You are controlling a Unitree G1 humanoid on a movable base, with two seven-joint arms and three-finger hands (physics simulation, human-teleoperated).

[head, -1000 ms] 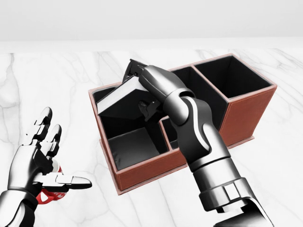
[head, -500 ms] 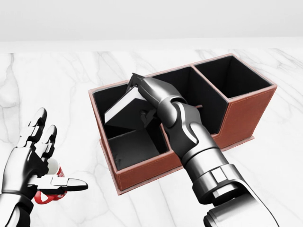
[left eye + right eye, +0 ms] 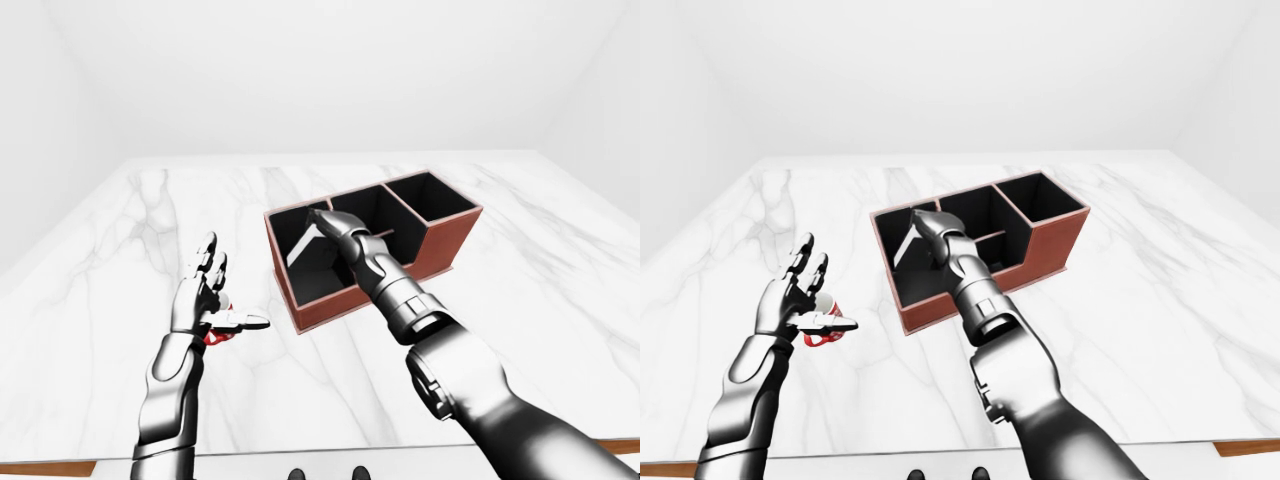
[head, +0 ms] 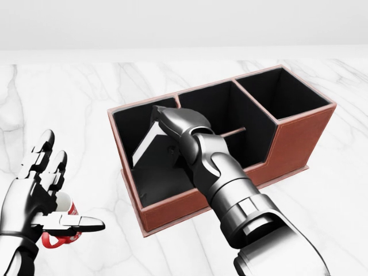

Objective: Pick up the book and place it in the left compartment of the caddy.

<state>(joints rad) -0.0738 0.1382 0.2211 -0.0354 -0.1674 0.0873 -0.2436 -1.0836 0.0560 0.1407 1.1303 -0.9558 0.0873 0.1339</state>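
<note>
The book (image 4: 145,147), dark-covered with a white page edge, leans tilted inside the left compartment of the brown caddy (image 4: 172,210) in the head view. My right hand (image 4: 164,131) reaches down into that compartment and is shut on the book's upper edge. The book's lower part is hidden by my hand and the caddy's black interior. My left hand (image 4: 64,191) hovers open, palm down, at the lower left, well apart from the caddy.
A red and white mug (image 4: 62,236) lies on the white marble table (image 4: 69,103) just under my left hand. The caddy's middle (image 4: 221,115) and right (image 4: 282,92) compartments stand open. The table's near edge (image 3: 300,457) runs along the bottom of the left-eye view.
My right hand has sunk lower with the book, which now sits deeper in the left compartment. My left hand has drifted slightly left, uncovering more of the mug.
</note>
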